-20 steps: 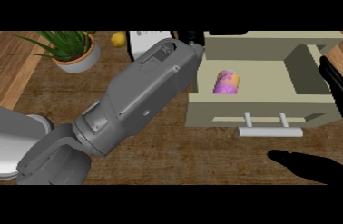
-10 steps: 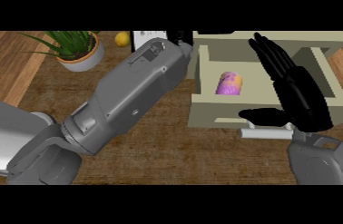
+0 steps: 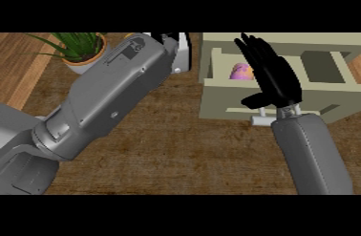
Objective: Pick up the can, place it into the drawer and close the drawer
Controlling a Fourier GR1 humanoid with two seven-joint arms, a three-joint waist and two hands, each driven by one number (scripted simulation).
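One open right hand (image 3: 273, 77) overlaps drawer (image 3: 331, 94) front.

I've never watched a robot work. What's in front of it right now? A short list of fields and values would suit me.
surface: brown wooden counter
drawer: beige drawer, open
can: pink and purple can, lying inside the drawer, partly hidden by the right hand
right hand: black right hand, fingers straight, over the drawer
left hand: left hand, mostly out of view past the top edge
plant: green potted plant, top left
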